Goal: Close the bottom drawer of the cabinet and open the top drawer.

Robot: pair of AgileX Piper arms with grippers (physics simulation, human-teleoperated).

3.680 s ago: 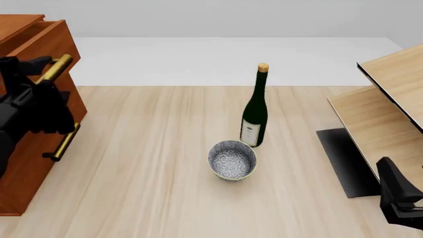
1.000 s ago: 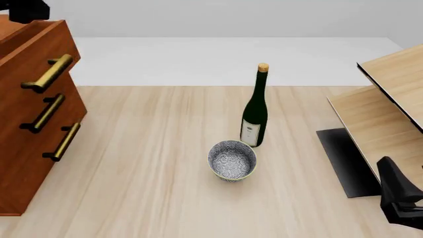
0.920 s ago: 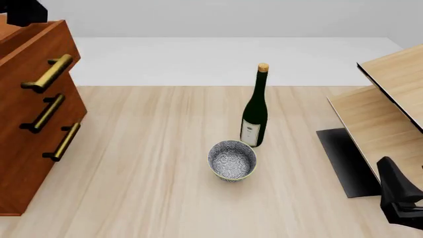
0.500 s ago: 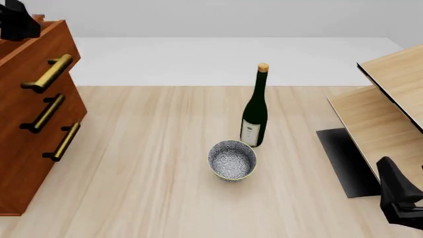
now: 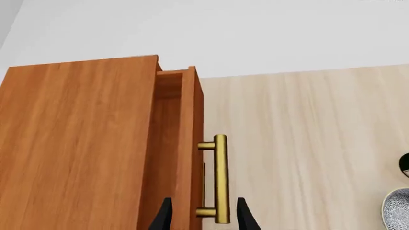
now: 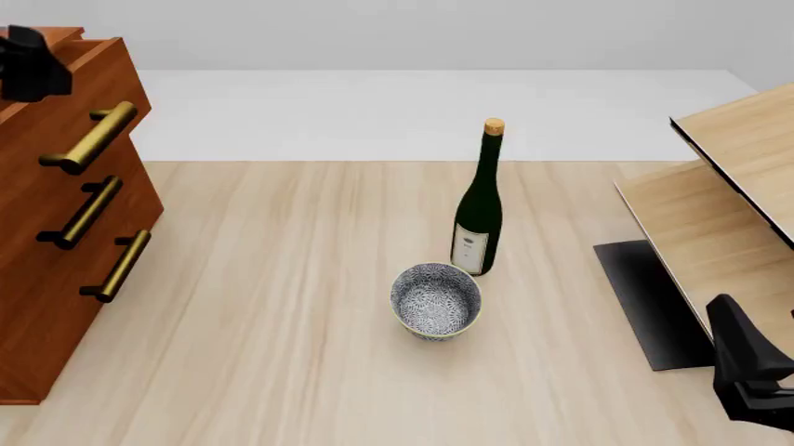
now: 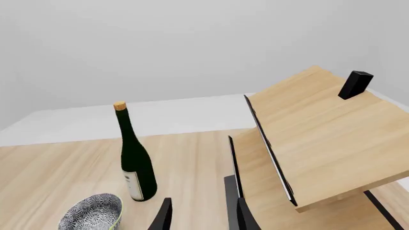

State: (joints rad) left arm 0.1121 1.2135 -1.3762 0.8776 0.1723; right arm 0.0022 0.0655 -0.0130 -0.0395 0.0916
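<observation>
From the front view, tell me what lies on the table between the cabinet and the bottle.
Nothing: between the cabinet and the bottle the front view shows only bare tabletop. The bowl sits nearer the camera, just before the bottle.

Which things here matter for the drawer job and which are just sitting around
Job:
cabinet
top drawer, pulled out
bottom drawer, shut
left pincer, open above the top handle

Just there:
bottle
patterned bowl
pale wood panels

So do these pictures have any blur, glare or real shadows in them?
Front view: sharp throughout, flat even light, hardly any shadow under the bottle or bowl. Left wrist view: crisp, with a soft sheen along the top drawer's brass handle. Right wrist view: crisp too, no glare on the pale wood panels.
</observation>
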